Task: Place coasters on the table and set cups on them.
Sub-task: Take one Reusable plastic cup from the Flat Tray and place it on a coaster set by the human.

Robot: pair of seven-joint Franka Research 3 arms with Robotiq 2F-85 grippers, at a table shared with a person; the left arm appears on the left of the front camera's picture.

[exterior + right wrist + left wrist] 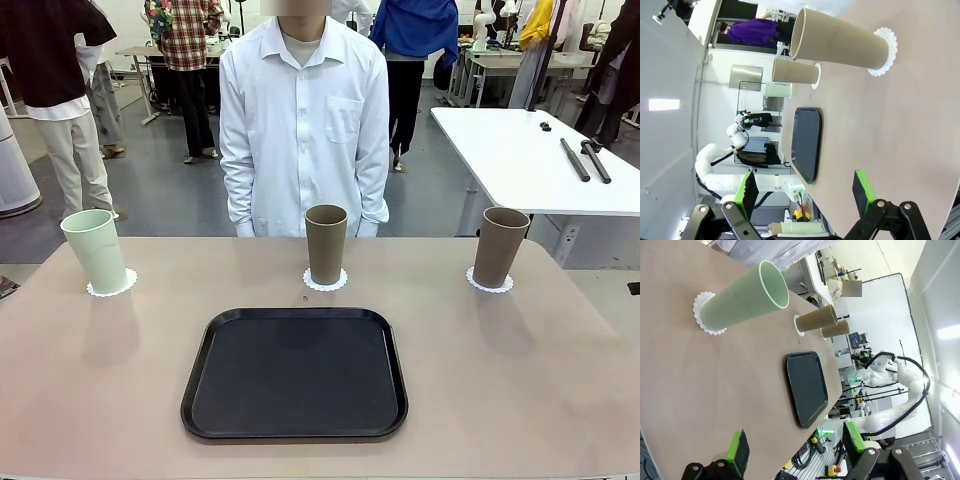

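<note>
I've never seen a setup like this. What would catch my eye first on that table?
Three tall cups stand in a row along the far side of the tan table, each on a lacy white coaster: a mint green cup at the left, a brown cup in the middle and another brown cup at the right. Nearer the robot lies an empty black tray, and a person in a white shirt stands behind the middle cup.

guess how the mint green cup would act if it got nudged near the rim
The mint green cup is tall and narrow-based, so it would probably tip rather than slide. It looks empty, so likely light. The paper coaster beneath may slip along with it.
</note>
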